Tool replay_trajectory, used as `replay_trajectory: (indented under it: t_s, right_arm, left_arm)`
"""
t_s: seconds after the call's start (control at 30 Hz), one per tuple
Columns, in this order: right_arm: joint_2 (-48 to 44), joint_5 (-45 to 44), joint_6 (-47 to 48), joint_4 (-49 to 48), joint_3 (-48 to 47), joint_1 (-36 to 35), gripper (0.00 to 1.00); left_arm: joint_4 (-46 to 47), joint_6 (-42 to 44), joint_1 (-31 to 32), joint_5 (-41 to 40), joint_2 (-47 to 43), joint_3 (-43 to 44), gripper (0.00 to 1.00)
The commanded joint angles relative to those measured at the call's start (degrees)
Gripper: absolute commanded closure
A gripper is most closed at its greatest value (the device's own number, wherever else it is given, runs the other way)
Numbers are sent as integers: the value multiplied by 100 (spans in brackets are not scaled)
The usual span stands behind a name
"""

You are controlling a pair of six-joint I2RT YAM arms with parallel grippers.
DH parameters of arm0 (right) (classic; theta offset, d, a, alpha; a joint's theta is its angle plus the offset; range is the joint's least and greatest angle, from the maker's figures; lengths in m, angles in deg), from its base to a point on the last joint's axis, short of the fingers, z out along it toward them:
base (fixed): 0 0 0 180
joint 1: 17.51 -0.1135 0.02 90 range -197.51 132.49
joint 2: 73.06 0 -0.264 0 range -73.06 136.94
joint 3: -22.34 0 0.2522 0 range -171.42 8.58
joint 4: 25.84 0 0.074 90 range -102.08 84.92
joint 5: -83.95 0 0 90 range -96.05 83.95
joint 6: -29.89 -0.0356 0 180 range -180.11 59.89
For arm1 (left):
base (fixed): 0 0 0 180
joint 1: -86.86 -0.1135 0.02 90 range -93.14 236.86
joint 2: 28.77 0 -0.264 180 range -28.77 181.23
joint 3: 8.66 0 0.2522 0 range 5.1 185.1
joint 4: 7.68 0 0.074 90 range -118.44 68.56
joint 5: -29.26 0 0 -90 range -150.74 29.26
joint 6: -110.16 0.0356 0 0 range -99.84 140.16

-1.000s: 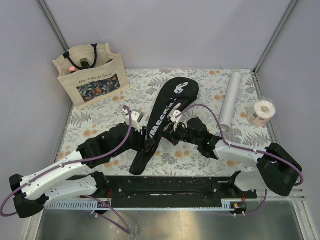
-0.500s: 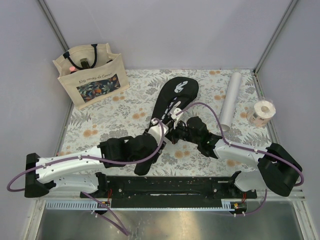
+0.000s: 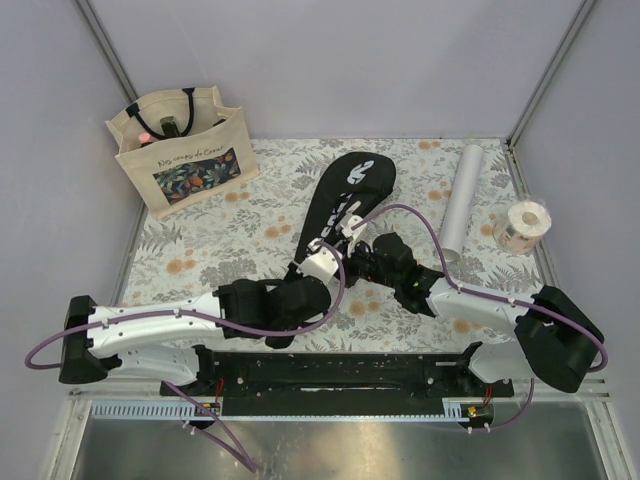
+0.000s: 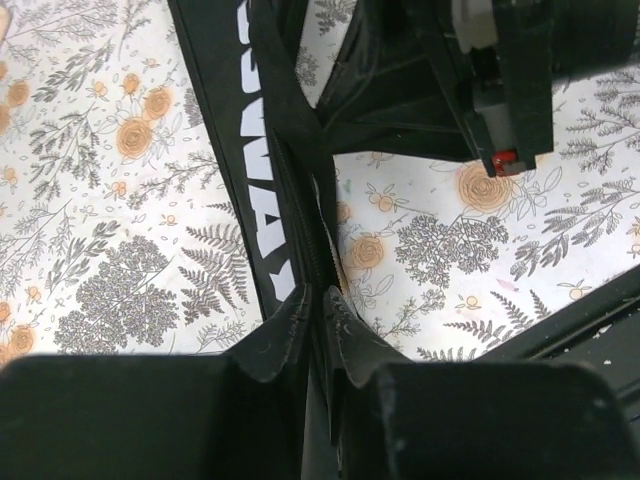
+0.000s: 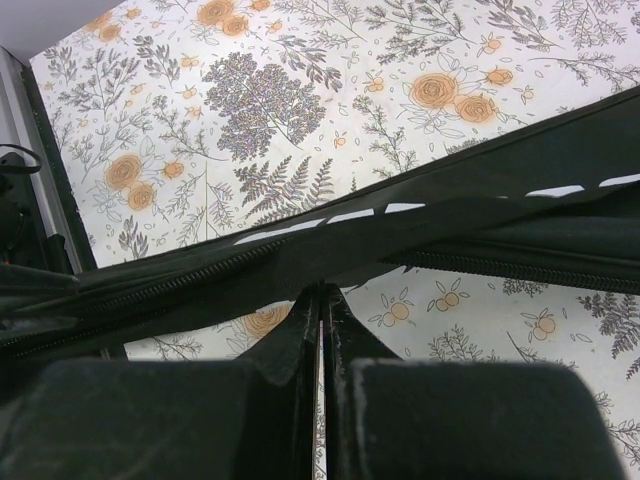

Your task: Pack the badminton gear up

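Pinching the black cover (image 3: 355,180) at mid-length with left end effector (image 4: 318,300) and right end effector (image 5: 320,296), both seemingly clamped on zip-edge fabric, long axis slanting near-left to far-right across the worktop (image 3: 190,255).

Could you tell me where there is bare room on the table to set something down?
The widest free patch of cloth lies between the bag and the cover. A smaller one lies between the cover's head and the tube. The middle is crowded: the left tool and right tool both pinch the cover there. Tube and tape roll sit close.
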Motion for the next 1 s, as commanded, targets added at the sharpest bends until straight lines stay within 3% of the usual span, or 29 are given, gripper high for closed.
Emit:
replay_trajectory:
  t_s: [0.0,0.17,0.4,0.63,0.97]
  right_arm:
    - [10,-78,-21,-447,-286,-33,100]
    - [37,-60,-30,-447,-304,-33,100]
    - [28,-104,-136,-482,-295,-33,100]
    - [54,-148,-162,-518,-277,-33,100]
    - [28,-139,-232,-570,-251,-16,100]
  left_arm:
    - [-71,-309,42,-494,-354,374,86]
    - [-379,-775,-204,-363,-653,463,82]
    - [314,-363,-319,893,-979,331,76]
    - [579,-81,173,570,-444,383,70]
    - [710,-301,235,235,-170,164,69]
